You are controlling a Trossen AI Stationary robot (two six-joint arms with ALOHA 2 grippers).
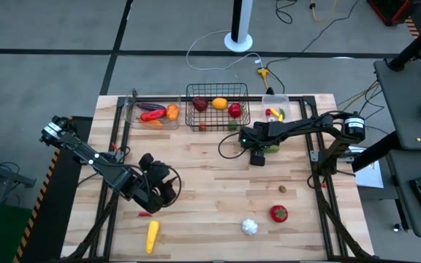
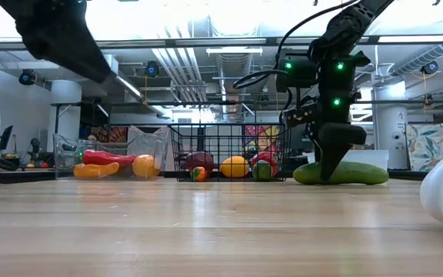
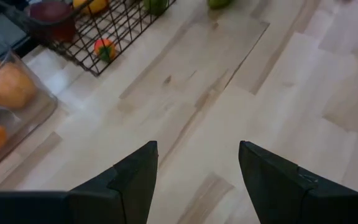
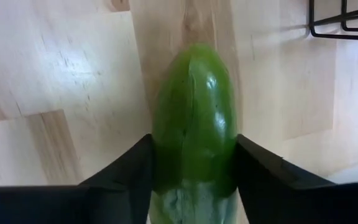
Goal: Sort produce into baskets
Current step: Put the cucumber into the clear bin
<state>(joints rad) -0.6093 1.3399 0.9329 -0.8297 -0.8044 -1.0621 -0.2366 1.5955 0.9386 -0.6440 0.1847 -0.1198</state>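
Glossy green cucumber (image 4: pixel 194 118), seemingly seamed

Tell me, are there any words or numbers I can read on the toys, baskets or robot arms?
None can be read.
The cucumber, the wire basket and the wooden table carry no writing.
The posters on the far wall are too blurred to make out.
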